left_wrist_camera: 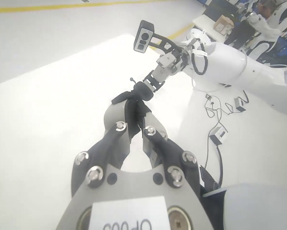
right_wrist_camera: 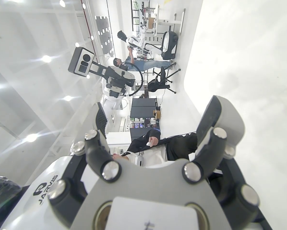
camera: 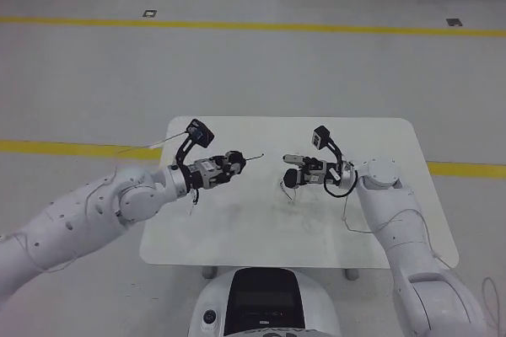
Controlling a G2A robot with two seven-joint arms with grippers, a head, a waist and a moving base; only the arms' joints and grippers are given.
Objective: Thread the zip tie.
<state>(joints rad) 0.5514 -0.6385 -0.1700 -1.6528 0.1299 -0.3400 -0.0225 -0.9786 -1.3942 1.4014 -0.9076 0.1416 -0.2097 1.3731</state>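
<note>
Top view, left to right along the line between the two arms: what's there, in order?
left claw, shut → zip tie, sticking out of it toward the other arm → right claw, open, apart from the tie's tip

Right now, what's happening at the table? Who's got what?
The left gripper is shut on a thin black zip tie. It holds the tie above the white table, free end pointing toward the right gripper. The right gripper is open and empty, facing it across a gap. The tie looks like a straight strand, so it appears not yet threaded.
</note>
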